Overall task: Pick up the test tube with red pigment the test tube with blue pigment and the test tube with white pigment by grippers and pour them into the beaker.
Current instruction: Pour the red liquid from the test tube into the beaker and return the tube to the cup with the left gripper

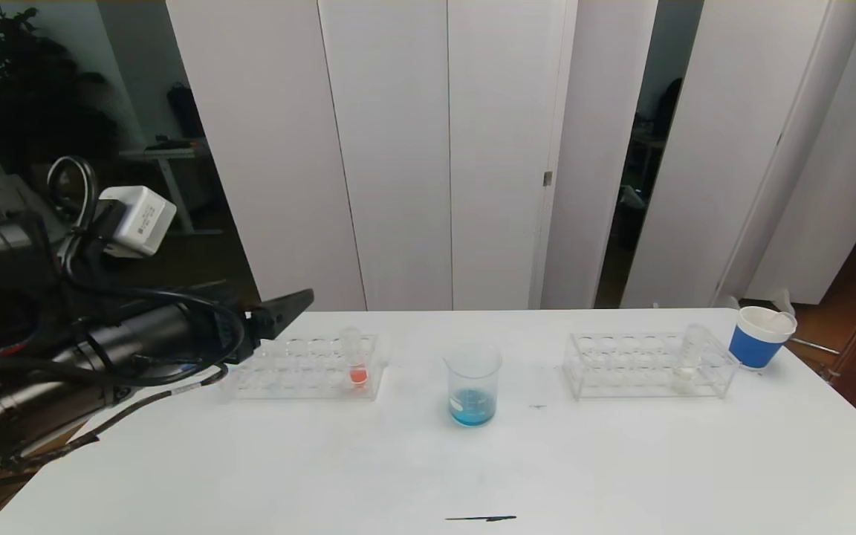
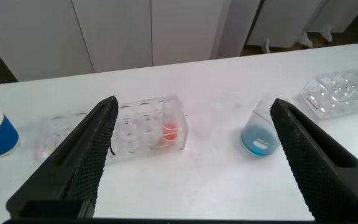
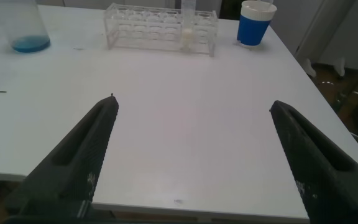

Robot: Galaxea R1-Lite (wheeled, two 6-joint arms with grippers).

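The red tube (image 2: pixel 170 127) was seen standing upright in its rack (image 2: pixel 143 126) just ahead of the empty, wide-open left pincer (image 2: pixel 191 155), nearer than the wide-open right pincer (image 3: pixel 191 158), with the beaker (image 2: pixel 258 132) of blue liquid beyond.

A white table (image 1: pixel 621 461) bears two clear racks, the left rack (image 1: pixel 302 368) and the right rack (image 1: pixel 647 364), a blue-and-white paper cup (image 1: pixel 760 338) near the right rack, and a thin dark mark (image 1: pixel 481 518) by the near edge.
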